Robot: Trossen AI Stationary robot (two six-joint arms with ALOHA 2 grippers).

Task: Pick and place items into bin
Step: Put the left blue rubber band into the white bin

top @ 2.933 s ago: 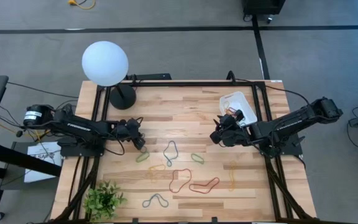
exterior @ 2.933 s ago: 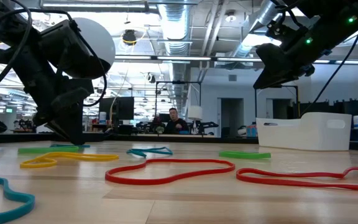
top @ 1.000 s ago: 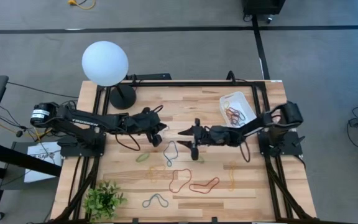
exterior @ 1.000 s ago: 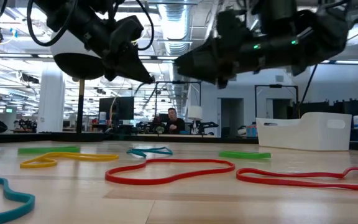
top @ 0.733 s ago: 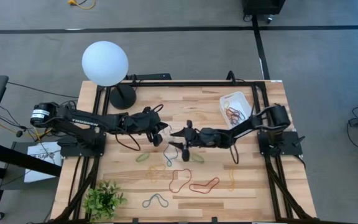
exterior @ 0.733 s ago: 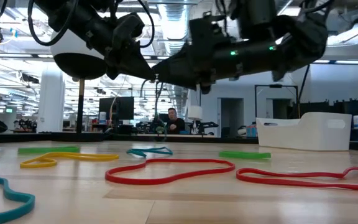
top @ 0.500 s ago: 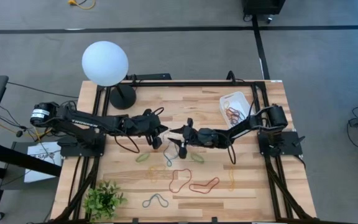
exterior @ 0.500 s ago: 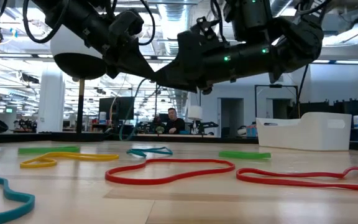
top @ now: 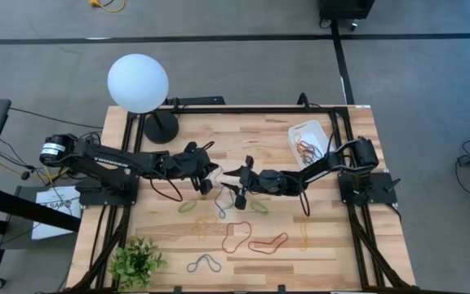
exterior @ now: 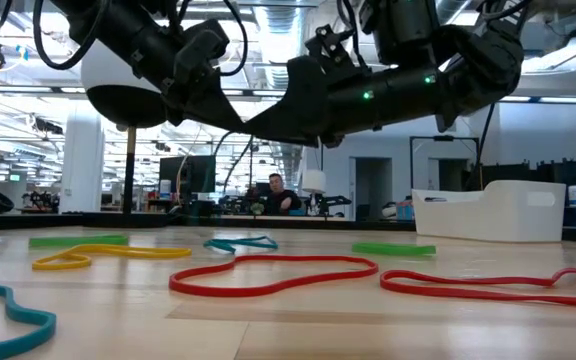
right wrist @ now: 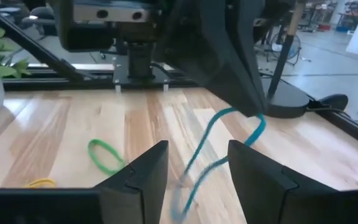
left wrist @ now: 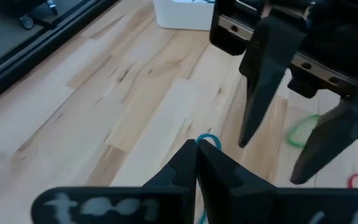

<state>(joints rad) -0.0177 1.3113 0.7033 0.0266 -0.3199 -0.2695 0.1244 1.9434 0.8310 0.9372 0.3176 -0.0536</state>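
A wooden table [top: 333, 237] is seen from above with 2 dark arms meeting near its middle. The left hand [top: 206, 181] is clenched on 1 end of a grey-blue rubber band [right wrist: 219, 149], which is lifted off the table and hangs down from the pinched tips. The right hand [top: 237, 184] is released, its 2 fingers spread, and is held just beside the left hand, facing it. In the right wrist view the hanging band is seen straight ahead of the spread fingers, its long axis roughly upright. A handover is judged to be the step in hand. The white bin [top: 309, 131], already holding several bands, is placed at the table's far right corner, nearer the right arm. Other bands [top: 268, 242] are left scattered on the near half.
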